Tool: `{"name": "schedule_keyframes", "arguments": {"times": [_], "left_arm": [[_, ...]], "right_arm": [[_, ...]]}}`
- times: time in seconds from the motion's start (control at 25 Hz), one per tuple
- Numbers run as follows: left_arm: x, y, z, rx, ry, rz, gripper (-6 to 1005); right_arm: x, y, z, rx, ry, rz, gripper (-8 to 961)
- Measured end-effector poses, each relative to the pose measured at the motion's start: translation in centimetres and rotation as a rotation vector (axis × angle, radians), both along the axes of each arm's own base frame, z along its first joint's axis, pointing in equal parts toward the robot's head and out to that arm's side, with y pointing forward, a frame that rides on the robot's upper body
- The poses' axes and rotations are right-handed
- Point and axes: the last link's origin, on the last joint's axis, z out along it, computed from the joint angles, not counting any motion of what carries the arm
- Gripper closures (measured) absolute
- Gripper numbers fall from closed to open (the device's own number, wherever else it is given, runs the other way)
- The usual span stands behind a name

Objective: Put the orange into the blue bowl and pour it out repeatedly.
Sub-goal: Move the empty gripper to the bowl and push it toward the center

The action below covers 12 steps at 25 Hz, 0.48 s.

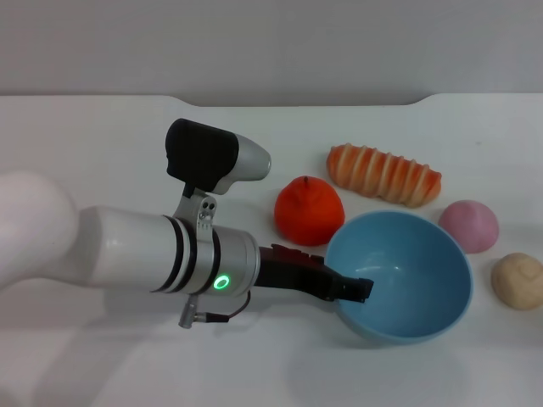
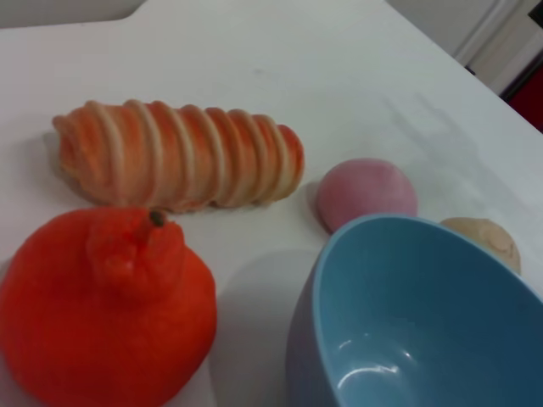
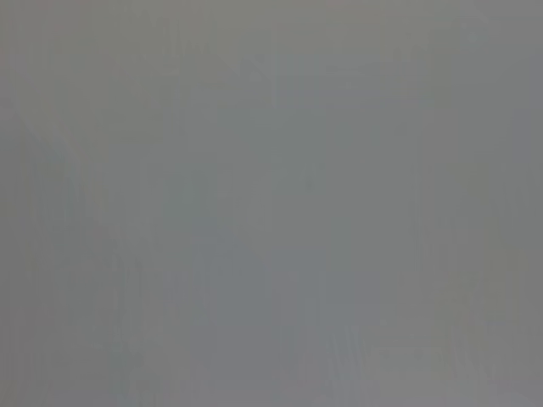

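The orange (image 1: 309, 210) sits on the white table just left of and behind the blue bowl (image 1: 407, 280), outside it. The bowl is empty. My left gripper (image 1: 349, 290) is at the bowl's left rim, with one dark finger (image 1: 355, 288) inside the rim and the rest outside, wide open. In the left wrist view the orange (image 2: 102, 314) is close by, stem nub up, next to the bowl (image 2: 416, 322). The right gripper is out of view; the right wrist view shows only plain grey.
A striped orange bread loaf (image 1: 384, 175) lies behind the orange. A pink ball (image 1: 469, 225) and a beige ball (image 1: 518, 280) sit right of the bowl. The table's far edge (image 1: 297, 102) meets a grey wall.
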Motion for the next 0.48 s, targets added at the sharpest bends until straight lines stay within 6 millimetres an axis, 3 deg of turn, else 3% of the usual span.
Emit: {"name": "schedule_keyframes", "arguments": {"times": [0.48], "left_arm": [[-0.04, 0.41, -0.27, 0.011, 0.011, 0.013, 210]], "right_arm": [[0.00, -0.11, -0.04, 0.001, 0.003, 0.001, 273]]}}
